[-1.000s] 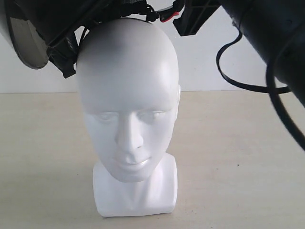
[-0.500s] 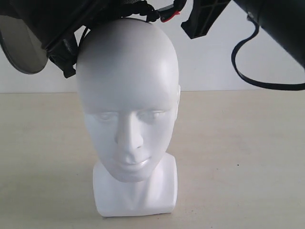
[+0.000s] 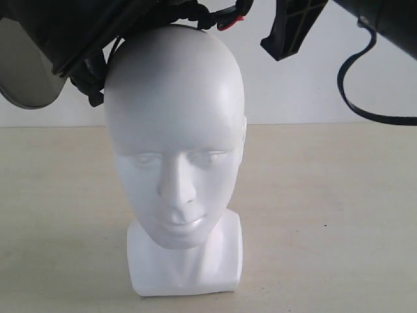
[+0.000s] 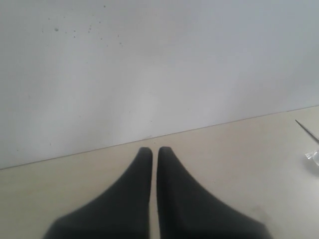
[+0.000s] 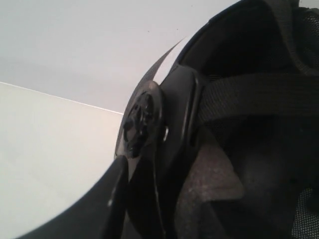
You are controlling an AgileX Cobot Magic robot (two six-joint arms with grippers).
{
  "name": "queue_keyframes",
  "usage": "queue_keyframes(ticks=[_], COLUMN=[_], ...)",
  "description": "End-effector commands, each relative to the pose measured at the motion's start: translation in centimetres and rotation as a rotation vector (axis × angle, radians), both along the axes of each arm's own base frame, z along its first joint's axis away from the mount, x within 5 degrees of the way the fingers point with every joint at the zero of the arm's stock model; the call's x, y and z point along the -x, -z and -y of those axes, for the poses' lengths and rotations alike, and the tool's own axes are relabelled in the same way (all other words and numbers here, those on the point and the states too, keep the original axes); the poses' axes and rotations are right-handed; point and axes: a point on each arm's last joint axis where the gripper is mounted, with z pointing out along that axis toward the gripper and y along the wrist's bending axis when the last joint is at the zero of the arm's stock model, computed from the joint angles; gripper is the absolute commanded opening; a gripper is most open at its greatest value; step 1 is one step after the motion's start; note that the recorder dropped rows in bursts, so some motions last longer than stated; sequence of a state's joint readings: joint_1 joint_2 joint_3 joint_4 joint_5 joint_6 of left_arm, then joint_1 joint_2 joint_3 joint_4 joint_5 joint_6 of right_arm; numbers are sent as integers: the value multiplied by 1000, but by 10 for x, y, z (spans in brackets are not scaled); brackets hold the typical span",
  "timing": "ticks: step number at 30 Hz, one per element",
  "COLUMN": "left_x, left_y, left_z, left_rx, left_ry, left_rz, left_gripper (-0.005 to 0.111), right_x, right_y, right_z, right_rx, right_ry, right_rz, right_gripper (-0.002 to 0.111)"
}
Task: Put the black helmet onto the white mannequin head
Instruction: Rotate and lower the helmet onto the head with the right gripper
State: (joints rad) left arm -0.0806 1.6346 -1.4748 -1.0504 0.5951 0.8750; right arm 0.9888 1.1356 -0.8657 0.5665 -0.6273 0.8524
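Note:
The white mannequin head (image 3: 174, 137) stands upright on the beige table (image 3: 326, 215), facing the exterior camera. The black helmet (image 3: 85, 29) hangs tilted just above the head's crown, reaching out of frame at the top left. Its smoky visor (image 3: 23, 72) hangs to the left, and a strap with a red buckle (image 3: 228, 21) lies over the crown. In the right wrist view my right gripper (image 5: 149, 191) is shut on the helmet's (image 5: 239, 124) rim near the visor pivot, one finger (image 5: 112, 191) outside the shell. My left gripper (image 4: 154, 152) is shut and empty, well above the table.
The right arm's black body (image 3: 296, 26) and a looping black cable (image 3: 355, 98) hang at the upper right of the exterior view. A white wall (image 3: 313, 85) backs the table. A small clear object (image 4: 313, 153) lies at the left wrist view's edge.
The right arm's black body has moved right and slightly up. The helmet has tilted further, its visor swinging left and lower. The head has not moved.

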Motion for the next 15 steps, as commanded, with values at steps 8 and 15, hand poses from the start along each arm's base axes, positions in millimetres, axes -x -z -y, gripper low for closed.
queue_keyframes(ticks=[8, 15], left_x=[19, 19], left_y=[-10, -10], left_z=[26, 26], left_rx=[25, 28], left_ry=[176, 179], left_rz=[-26, -28], left_gripper=[4, 4], right_x=[-5, -6], right_y=[30, 34], right_z=[-9, -8], right_rx=[297, 372], right_ry=[2, 28], right_rz=[-89, -82], right_gripper=[0, 0])
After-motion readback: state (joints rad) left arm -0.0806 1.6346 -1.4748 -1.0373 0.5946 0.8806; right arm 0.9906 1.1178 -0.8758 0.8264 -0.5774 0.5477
